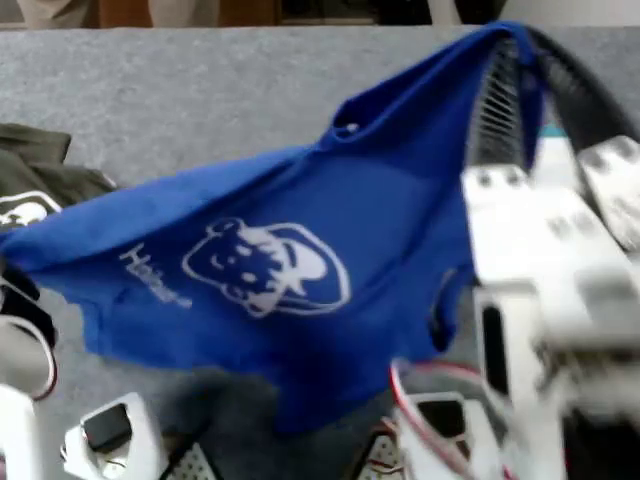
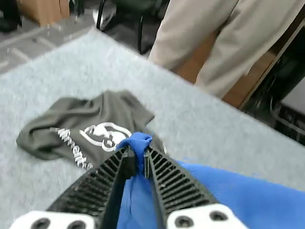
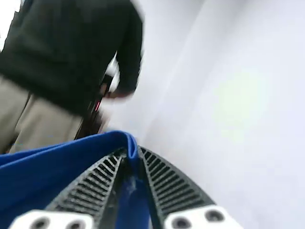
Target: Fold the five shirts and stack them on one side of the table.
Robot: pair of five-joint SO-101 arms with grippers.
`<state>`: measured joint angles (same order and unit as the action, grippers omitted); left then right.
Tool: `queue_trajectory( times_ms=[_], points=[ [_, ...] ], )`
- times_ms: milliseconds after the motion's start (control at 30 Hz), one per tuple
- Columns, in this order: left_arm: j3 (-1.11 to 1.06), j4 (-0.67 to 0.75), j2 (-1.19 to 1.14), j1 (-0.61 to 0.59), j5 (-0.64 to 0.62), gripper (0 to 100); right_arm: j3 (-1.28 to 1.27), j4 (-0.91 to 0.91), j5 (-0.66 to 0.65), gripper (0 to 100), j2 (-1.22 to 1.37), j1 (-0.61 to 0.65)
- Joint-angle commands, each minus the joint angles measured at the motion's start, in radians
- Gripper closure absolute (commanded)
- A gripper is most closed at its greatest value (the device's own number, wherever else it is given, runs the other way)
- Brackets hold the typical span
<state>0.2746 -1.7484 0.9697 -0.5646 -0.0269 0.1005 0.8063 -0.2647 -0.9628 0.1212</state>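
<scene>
Blue shirt [image 1: 300, 270]: spreads across the middle of the high view, from a corner at 9 o'clock to a raised peak at 1 o'clock, with the white print facing the camera.
Left tool [image 2: 138, 155]: the black ribbed fingers are pressed together on a bunched corner of the blue shirt [image 2: 228, 191], and a nub of cloth pokes out past the tips.
Right tool [image 3: 132, 152]: clamped on a fold of the blue shirt [image 3: 52, 167], with cloth running down between the fingers.
Shirt to tools: it hangs as a sheet pinched at both ends, and the 1 o'clock end is higher.
Green shirt [image 1: 30, 185]: lies crumpled on the tabletop [image 1: 200, 90] at 9 o'clock, with its white print up. It is just beyond the left tool's tips [image 2: 86, 126], and whether it touches the blue cloth cannot be told.
Tabletop [image 2: 200, 119]: grey and cloth-like.
</scene>
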Motion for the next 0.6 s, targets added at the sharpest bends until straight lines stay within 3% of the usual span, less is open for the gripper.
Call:
queue_trajectory(
  times_ms=[0,300,567],
  points=[
    [0.124,-0.003,0.004,-0.009,0.011,98,0.188,0.003,0.006,99.7,-0.001,-0.016],
    [0.336,-0.008,0.013,-0.011,0.011,98,0.41,0.003,-0.104,99.7,-0.001,-0.018],
    [0.433,-0.009,0.018,-0.012,0.015,98,0.426,0.0,-0.175,99.7,0.001,-0.013]
  ],
)
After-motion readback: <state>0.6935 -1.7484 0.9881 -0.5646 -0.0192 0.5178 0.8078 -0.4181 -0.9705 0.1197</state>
